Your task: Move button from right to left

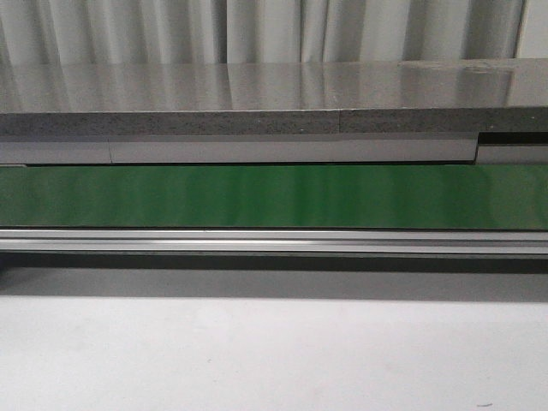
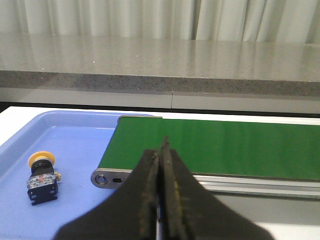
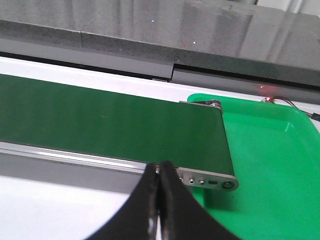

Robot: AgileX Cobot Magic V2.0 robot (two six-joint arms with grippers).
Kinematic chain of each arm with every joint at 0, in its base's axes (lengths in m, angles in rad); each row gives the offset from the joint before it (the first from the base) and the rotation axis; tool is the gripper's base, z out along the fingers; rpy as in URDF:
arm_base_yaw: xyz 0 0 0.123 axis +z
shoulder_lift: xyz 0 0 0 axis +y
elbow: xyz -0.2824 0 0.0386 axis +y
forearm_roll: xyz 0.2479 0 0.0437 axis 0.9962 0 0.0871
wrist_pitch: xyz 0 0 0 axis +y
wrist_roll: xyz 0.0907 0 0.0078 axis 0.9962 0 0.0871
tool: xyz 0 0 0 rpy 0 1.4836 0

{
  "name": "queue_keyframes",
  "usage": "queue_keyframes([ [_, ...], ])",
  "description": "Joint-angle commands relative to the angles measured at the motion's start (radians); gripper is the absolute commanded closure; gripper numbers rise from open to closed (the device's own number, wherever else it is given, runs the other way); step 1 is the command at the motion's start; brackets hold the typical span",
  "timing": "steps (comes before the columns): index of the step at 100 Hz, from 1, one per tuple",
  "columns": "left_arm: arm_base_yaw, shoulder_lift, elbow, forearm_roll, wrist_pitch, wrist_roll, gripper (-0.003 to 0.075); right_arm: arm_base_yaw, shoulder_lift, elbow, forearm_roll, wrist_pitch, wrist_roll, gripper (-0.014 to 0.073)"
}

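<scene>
Judging the button (image 2: 41,171) already delivered, lying in the blue tray (image 2: 80,150); both claws clenched empty, left (image 2: 161,165), right (image 3: 159,172); better kept clear.

Workshop or lab test cell: green conveyor belt (image 1: 274,196) on aluminium frame, speckled stone worktop (image 1: 257,103), plastic sorting trays (image 2: 75,145).

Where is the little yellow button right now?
The button shows only in the left wrist view, lying in the blue tray beside the end of the green belt, apart from the left hand.
</scene>
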Motion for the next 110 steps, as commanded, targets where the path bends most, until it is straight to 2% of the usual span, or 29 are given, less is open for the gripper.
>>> queue_keyframes([
  [1,0.001,-0.031,0.044,0.000,-0.070,-0.011,0.0741,0.000,0.009,-0.025,-0.008,-0.086,0.001,0.0662],
  [86,0.001,-0.031,0.044,0.000,-0.070,-0.011,0.0741,0.000,0.009,-0.024,-0.008,-0.088,0.001,0.0662],
  [103,0.001,-0.031,0.044,0.000,-0.070,-0.011,0.0741,0.000,0.009,-0.024,-0.012,-0.117,0.001,0.0662],
  [110,0.001,-0.031,0.044,0.000,-0.070,-0.011,0.0741,-0.002,0.009,-0.010,-0.012,-0.173,0.001,0.0662],
])
